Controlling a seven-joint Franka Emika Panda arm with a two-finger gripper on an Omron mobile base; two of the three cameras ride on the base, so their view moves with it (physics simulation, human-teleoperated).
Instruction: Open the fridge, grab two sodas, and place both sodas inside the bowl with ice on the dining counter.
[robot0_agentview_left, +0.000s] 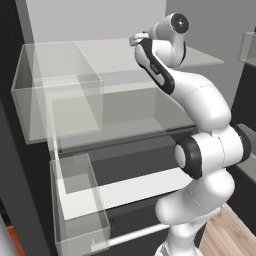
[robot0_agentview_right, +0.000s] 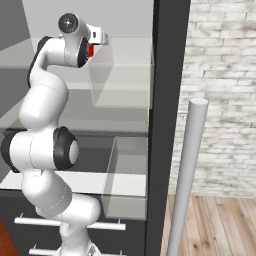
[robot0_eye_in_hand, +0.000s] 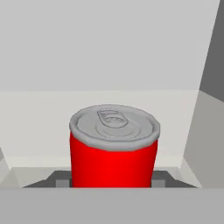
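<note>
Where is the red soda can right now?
The red can stands upright on a white shelf inside the open fridge, directly ahead of the gripper, with one dark fingertip on each side of it.

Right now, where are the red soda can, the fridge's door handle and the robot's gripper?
red soda can (robot0_eye_in_hand: 113, 162): hand view, its red side wall.
door handle (robot0_agentview_right: 186, 175): right base view, middle of the pale bar.
gripper (robot0_eye_in_hand: 110, 183): hand view, between the dark fingertips, against the can.
</note>
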